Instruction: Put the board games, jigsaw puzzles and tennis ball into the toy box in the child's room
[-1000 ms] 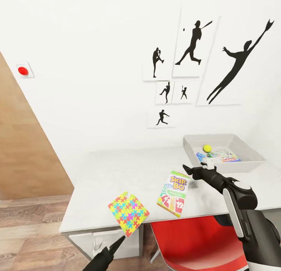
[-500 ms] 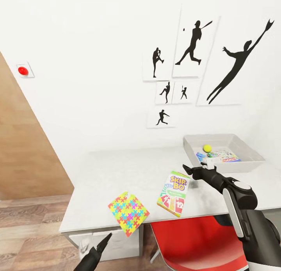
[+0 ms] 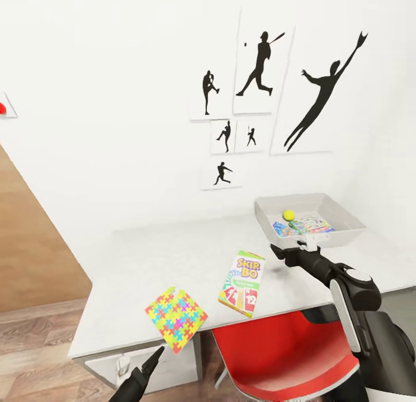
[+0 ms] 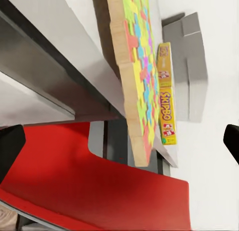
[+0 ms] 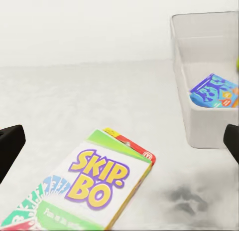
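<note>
On the white table (image 3: 173, 257) two toys are left outside the toy box (image 3: 271, 228): the SKIP BO game (image 3: 241, 281), lying flat near the front edge, and a jigsaw puzzle (image 3: 175, 317), which overhangs that edge with one corner past it. The toy box stands at the far right of the table, and the tennis ball (image 3: 288, 214) and at least two printed flat items can be made out inside it; how many of the toys are already in cannot be counted with certainty.

The right gripper (image 3: 280, 254) is held above the table between the SKIP BO game and the toy box, with its fingers spread apart and nothing between them; in the right wrist view the game lies just ahead and below, and a blue printed box (image 5: 215, 91) is seen in the toy box. The left gripper (image 3: 155, 356) is held in front of the table edge, level with the overhanging puzzle, to the left of the red chair (image 3: 277, 356). In the left wrist view its fingers are seen at the two sides of the frame, wide apart and empty.

The step in hand is judged to be the collection of these last two items. For the puzzle, the left gripper would need to be moved forward so that the protruding edge passes between the fingers before they are closed. For the game, a descent of the right gripper onto one edge is called for.
</note>
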Available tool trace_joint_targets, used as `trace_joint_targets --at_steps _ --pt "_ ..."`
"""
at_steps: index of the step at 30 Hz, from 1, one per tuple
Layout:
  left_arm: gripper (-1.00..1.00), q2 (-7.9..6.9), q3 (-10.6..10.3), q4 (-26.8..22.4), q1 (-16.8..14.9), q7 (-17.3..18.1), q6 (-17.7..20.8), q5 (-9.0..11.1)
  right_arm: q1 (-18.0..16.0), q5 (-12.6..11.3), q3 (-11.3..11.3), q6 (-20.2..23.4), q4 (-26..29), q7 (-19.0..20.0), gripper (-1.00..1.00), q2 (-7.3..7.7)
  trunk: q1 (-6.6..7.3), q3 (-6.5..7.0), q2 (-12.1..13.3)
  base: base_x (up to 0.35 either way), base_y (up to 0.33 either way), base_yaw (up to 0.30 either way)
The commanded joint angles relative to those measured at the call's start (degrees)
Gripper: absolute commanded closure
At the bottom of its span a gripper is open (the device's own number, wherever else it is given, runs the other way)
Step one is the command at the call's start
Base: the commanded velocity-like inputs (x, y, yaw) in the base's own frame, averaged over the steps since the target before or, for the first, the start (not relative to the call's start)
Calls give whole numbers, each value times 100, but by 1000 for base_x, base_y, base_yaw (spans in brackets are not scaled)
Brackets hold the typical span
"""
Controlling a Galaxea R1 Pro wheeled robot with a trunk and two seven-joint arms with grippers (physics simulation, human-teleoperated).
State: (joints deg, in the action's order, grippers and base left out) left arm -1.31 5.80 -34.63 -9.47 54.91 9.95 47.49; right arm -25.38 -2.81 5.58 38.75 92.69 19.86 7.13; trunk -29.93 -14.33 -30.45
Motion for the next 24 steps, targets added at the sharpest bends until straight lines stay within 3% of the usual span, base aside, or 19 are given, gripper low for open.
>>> trace_joint_targets --at_steps 1,5,14,24 --pt "-100 0 2 -1 -2 88 60 38 -5 -27 5 37 4 11 -100 -1 -2 -9 -9 0 0 -148" --pt "-100 -6 6 0 -2 278 60 31 -3 -26 5 37 4 10 -100 -1 -2 -9 -9 0 0 -56" --pt "-100 -9 14 0 -2 334 60 40 4 -22 5 31 4 9 -100 -1 -2 -9 -9 0 0 -21" --pt "-100 -17 34 0 -2 343 60 82 7 -22 5 28 4 9 -100 -1 -2 -9 -9 0 0 -155"
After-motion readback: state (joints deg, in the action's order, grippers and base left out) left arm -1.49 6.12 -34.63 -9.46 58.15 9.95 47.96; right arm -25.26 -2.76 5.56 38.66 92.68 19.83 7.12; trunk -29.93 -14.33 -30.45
